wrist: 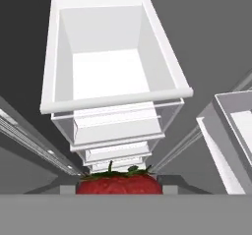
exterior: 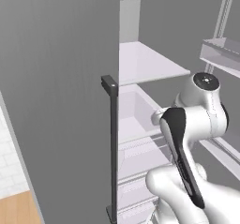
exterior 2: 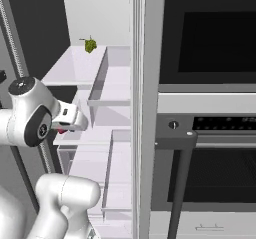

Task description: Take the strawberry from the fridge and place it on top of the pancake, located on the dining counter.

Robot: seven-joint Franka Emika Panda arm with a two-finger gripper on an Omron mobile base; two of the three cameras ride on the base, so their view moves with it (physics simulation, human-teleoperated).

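The jaws (wrist: 118, 192) are clamped on the strawberry (wrist: 118, 184), and in the hand view the red fruit sits right at the bottom edge, its green leaves poking up, a dark finger tip (wrist: 69, 190) pressed in on either side. From the right base view a speck of red shows just under the white hand (exterior 2: 65, 119), so the strawberry (exterior 2: 62, 130) is up in the air in front of the open fridge (exterior: 56, 101), not resting on any shelf.

Just beyond the fruit, the hand view looks along a stack of clear-fronted drawers (wrist: 118, 126), and past them a deep white bin (wrist: 110, 57) stands open. Off to the right edge there, a door shelf (wrist: 231, 126) juts in.

Over in the left base view, the arm (exterior: 197, 120) bends in front of the fridge interior, with the grey door and its long dark handle (exterior: 112, 148) standing close on the left. Farther in, a flat white shelf (exterior: 145, 63) runs across.

Deepest of all, in the right base view, a small green item (exterior 2: 90, 45) sits on the upper shelf. To the right of the fridge stands a dark oven (exterior 2: 210, 113).
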